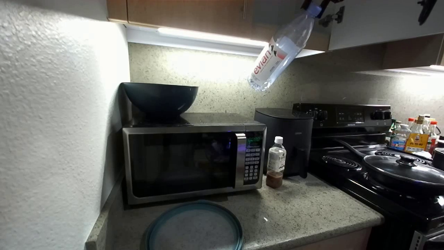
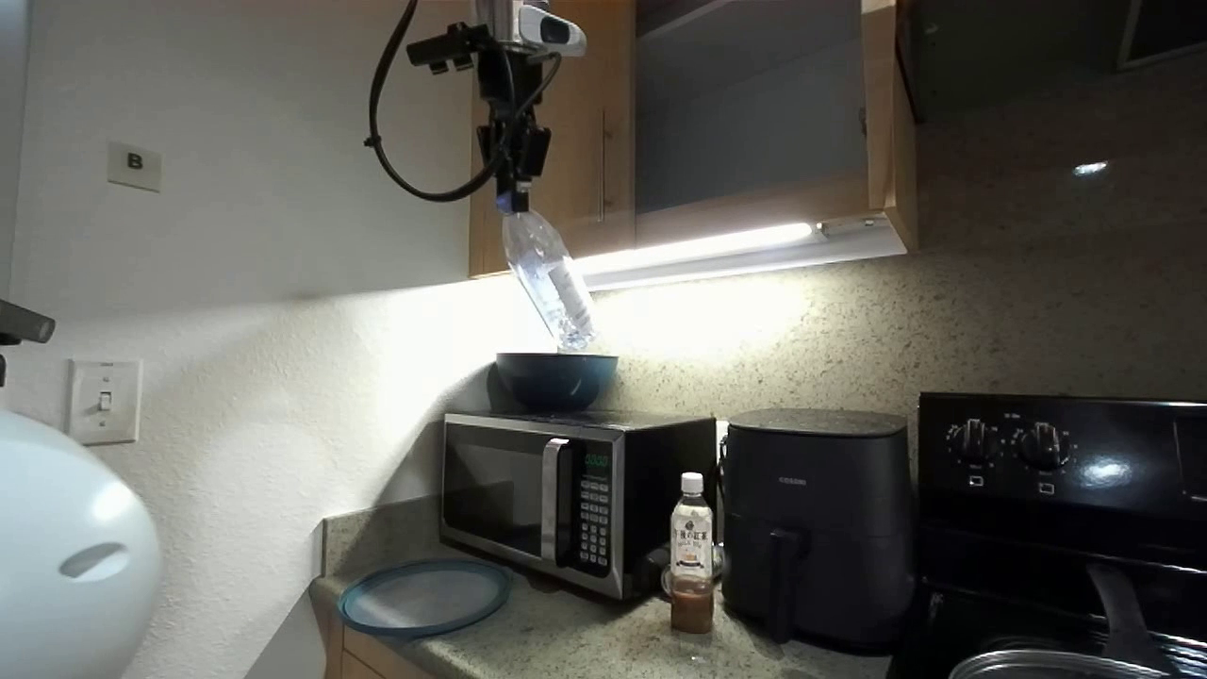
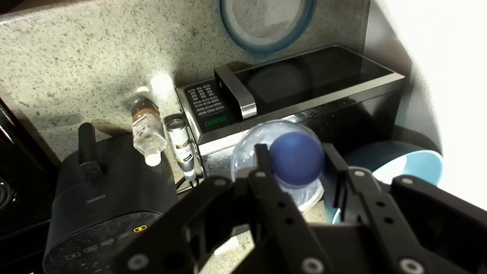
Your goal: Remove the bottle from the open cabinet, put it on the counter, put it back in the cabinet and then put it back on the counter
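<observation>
The clear evian bottle with a blue cap (image 1: 282, 48) hangs tilted in the air, base down, and also shows in an exterior view (image 2: 552, 283). My gripper (image 2: 514, 193) is shut on its cap; in the wrist view the fingers (image 3: 296, 152) press both sides of the cap. The bottle is in front of the brown wood cabinet (image 1: 187, 14), around its lower edge, and above the microwave. The cabinet (image 2: 754, 203) stands open, with a shelf inside. The speckled counter (image 1: 312, 205) is well below the bottle; it also shows in the wrist view (image 3: 76, 49).
A dark bowl (image 1: 159, 99) stands on the steel microwave (image 1: 187, 163). A short bottle with brownish contents (image 2: 692, 556) and a black air fryer (image 2: 816, 528) stand beside it. A round blue-rimmed lid (image 1: 194, 225) lies on the counter. An open cabinet door (image 1: 381, 21) hangs at upper right.
</observation>
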Controlling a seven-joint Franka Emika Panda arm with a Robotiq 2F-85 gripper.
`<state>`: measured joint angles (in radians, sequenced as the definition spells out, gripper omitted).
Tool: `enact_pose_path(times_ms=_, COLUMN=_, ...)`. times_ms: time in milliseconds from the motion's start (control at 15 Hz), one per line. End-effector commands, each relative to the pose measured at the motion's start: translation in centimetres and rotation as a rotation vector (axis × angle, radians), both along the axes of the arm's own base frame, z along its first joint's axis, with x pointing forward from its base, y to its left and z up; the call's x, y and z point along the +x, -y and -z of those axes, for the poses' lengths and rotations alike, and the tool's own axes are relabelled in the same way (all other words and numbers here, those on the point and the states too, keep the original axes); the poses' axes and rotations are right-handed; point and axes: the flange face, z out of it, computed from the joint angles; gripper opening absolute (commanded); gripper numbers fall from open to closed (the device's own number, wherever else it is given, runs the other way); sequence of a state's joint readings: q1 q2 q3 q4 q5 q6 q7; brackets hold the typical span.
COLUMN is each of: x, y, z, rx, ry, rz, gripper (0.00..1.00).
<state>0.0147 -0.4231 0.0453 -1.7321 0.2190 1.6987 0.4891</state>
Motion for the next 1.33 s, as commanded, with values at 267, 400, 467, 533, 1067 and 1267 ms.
enact_pose_path(times_ms=267, x=-1.2, y=0.8, z=3.1, rx=-0.025, ry=-0.116, rz=0.017, gripper=0.14)
enact_pose_path(times_ms=400, x=-2.1, y=1.8, z=5.0, rx=-0.043, ry=-0.203, rz=0.041, gripper=0.14)
enact_pose_path(times_ms=467, x=-2.7, y=2.3, z=5.8, rx=-0.051, ry=-0.242, rz=0.052, gripper=0.14)
enact_pose_path(times_ms=533, x=-3.1, y=2.8, z=6.6, rx=-0.067, ry=-0.273, rz=0.069, gripper=0.14)
enact_pose_path(times_ms=1067, x=-4.1, y=6.0, z=12.2, rx=-0.152, ry=-0.395, rz=0.187, gripper=0.14)
enact_pose_path(times_ms=1267, x=-3.3, y=6.6, z=13.9, rx=-0.129, ry=-0.385, rz=0.193, gripper=0.14)
